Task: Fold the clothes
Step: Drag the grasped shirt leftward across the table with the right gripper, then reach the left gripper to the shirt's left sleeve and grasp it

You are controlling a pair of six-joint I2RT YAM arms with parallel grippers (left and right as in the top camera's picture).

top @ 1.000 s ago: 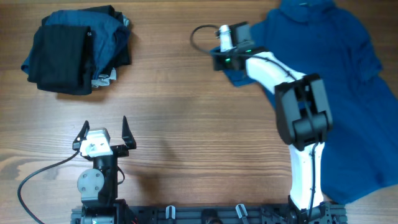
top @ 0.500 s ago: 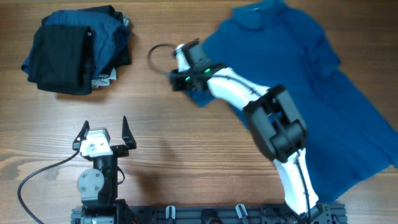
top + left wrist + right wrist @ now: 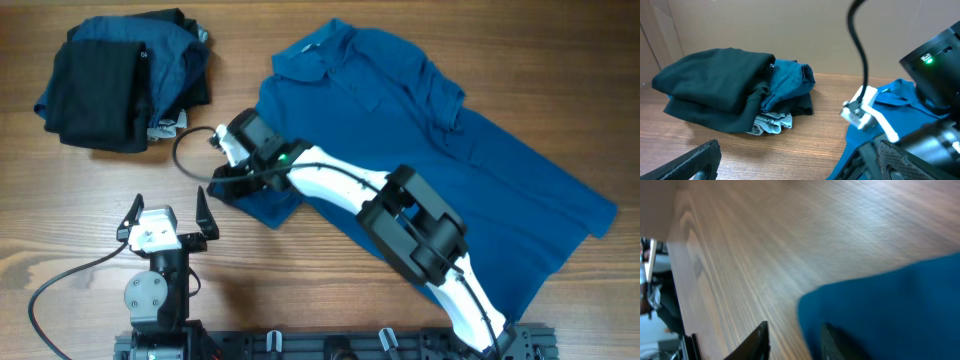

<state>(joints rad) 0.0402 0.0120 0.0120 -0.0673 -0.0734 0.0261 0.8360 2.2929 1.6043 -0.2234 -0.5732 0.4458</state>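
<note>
The large blue polo shirt (image 3: pixel 400 130) lies spread across the middle and right of the table, collar at the back. My right gripper (image 3: pixel 226 182) is low at the shirt's left sleeve (image 3: pixel 265 205) and opening to let go of its edge. In the right wrist view the blue fabric (image 3: pixel 890 310) lies by the narrow-set fingers (image 3: pixel 795 340). My left gripper (image 3: pixel 168 212) is open and empty near the front left. In the left wrist view its fingers (image 3: pixel 790 165) frame bare wood, with the shirt (image 3: pixel 900 92) at the right.
A pile of black and dark blue clothes (image 3: pixel 120 75) sits at the back left and also shows in the left wrist view (image 3: pixel 725 85). The right arm (image 3: pixel 340 190) stretches across the shirt. Its black cable (image 3: pixel 185 160) loops over the wood.
My right gripper has moved left and toward the front, dragging the blue shirt by its sleeve from the far right to the table's middle. The left arm has not moved.
</note>
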